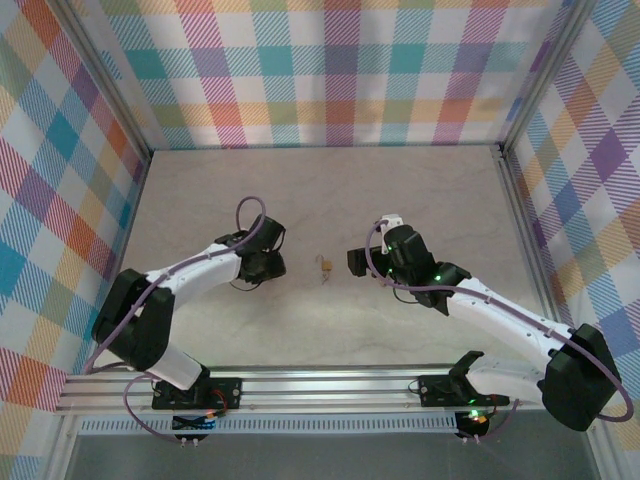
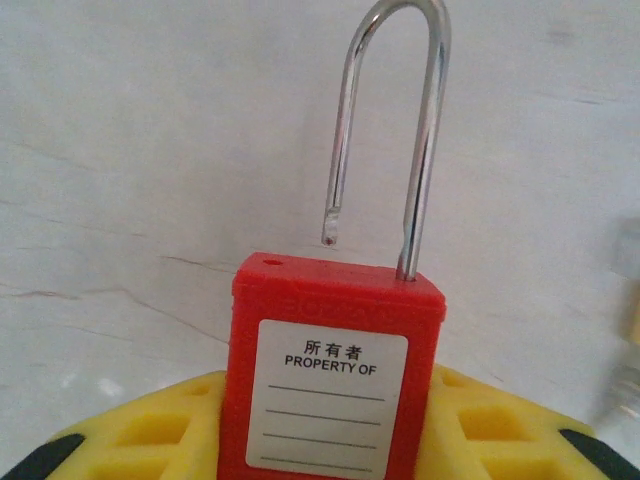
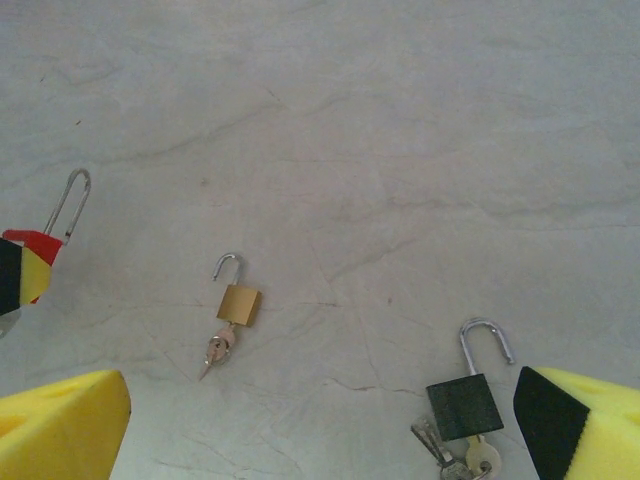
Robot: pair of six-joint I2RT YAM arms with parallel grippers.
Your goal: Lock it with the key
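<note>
the left gripper (image 2: 325, 445) is closed to a narrow span on the red padlock (image 2: 335, 370), its yellow fingers (image 2: 150, 435) pressing the body from both sides. the label faces the wrist camera and the shackle (image 2: 420, 130) stands up and open, its free end hanging just above its hole. held like this, the body is steady and the shackle end stays free, which probably suits pushing it home or meeting a key.

the right gripper (image 3: 320, 425) hangs wide open and holds nothing, well above the table (image 3: 400, 150), likely ready to pick something up. just beside its right finger lies a black padlock (image 3: 464, 405), shackle open, with a bunch of keys (image 3: 450, 460) at its base. farther toward the left arm lies a small brass padlock (image 3: 239, 303), also open, with a key (image 3: 216, 350) in its bottom. i cannot tell which key fits the red one.

from above, the two grippers face each other with the brass padlock between them.
</note>
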